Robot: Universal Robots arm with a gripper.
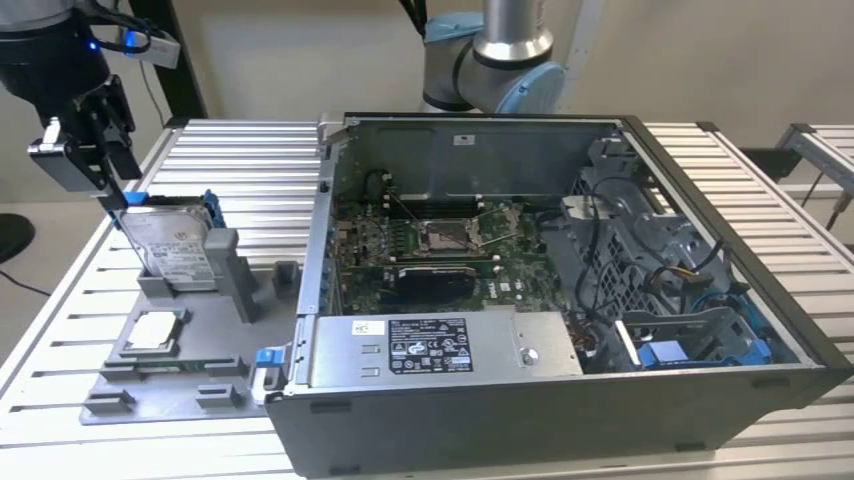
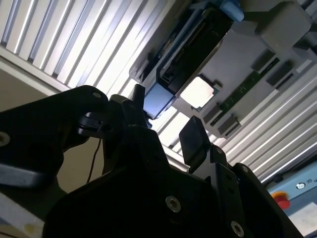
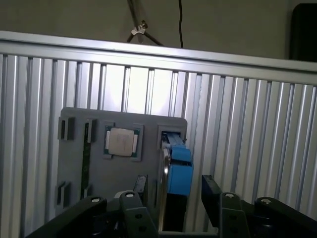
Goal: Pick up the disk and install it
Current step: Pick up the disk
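Note:
The disk [image 1: 174, 243] stands on edge in a slot of the grey fixture plate [image 1: 187, 375], on the exterior view's left. Its white label faces forward and a blue carrier frame runs along its edges. My gripper [image 1: 116, 188] hangs just above the disk's upper far corner. In the first wrist view the disk [image 3: 174, 171] appears edge-on, lined up with the gap of my gripper [image 3: 176, 191]. The fingers [image 3: 210, 191] stand apart, wider than the disk, with nothing held. The second wrist view has the disk [image 2: 190, 49] beyond my open gripper [image 2: 166, 119].
A small square CPU chip [image 1: 152, 331] lies on the same fixture plate in front of the disk. The open computer case [image 1: 534, 270] stands to the exterior view's right, with a grey power-supply box [image 1: 441, 345] and blue drive bays [image 1: 694, 350]. Slatted aluminium table [image 1: 240, 150] all around.

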